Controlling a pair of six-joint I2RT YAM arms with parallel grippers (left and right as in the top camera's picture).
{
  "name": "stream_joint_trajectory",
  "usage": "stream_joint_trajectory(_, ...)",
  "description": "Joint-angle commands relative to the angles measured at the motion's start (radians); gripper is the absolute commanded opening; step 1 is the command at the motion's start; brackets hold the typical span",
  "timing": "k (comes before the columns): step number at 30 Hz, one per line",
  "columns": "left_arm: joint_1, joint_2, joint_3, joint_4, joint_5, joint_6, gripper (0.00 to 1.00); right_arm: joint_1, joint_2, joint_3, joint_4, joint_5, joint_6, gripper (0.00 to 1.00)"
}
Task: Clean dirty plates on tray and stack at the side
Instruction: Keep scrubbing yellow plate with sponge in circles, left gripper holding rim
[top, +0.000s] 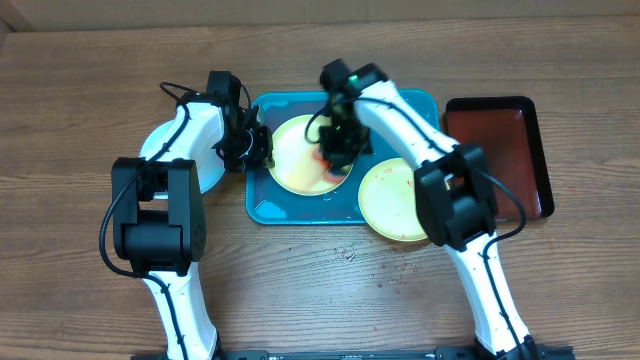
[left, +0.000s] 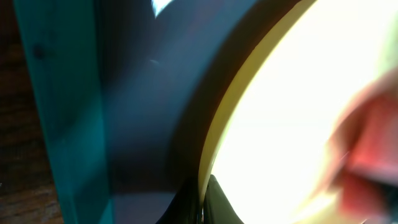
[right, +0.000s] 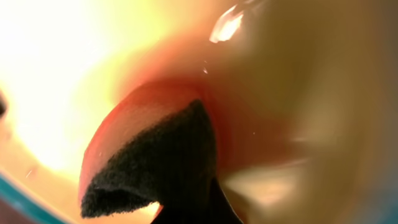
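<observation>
A pale yellow plate (top: 295, 160) with a yellow rim lies on the turquoise tray (top: 290, 208). My left gripper (top: 256, 148) is shut on its left rim; in the left wrist view the rim (left: 214, 134) runs between the fingers (left: 203, 200) above the tray (left: 68, 112). My right gripper (top: 335, 150) is shut on a red sponge with a dark scouring side (right: 149, 155), pressed on the plate (right: 62, 62). A second yellow plate (top: 393, 198) overlaps the tray's right front corner. A white plate with a light-blue rim (top: 165, 150) lies on the table to the left, partly under my left arm.
A smaller dark-red tray with a black rim (top: 500, 150) lies to the right of the turquoise tray. The table is wood. A strip of the tray's rim (right: 18, 199) shows at the bottom left of the right wrist view.
</observation>
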Motion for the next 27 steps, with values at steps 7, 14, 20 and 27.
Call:
stream_joint_trajectory(7, 0.023, 0.035, -0.015, -0.043, -0.047, 0.073, 0.04, -0.011, 0.046, 0.005, 0.2, 0.164, 0.095, 0.04)
stream_joint_trajectory(14, 0.023, 0.035, -0.015, -0.045, -0.041, 0.073, 0.04, 0.083, 0.047, 0.005, 0.322, 0.164, 0.104, 0.04)
stream_joint_trajectory(20, 0.023, 0.035, -0.015, -0.045, -0.041, 0.073, 0.04, 0.153, 0.064, 0.005, 0.347, 0.164, 0.104, 0.04)
stream_joint_trajectory(27, 0.023, 0.035, -0.015, -0.044, -0.041, 0.073, 0.04, 0.18, 0.082, 0.006, 0.305, 0.043, -0.015, 0.04)
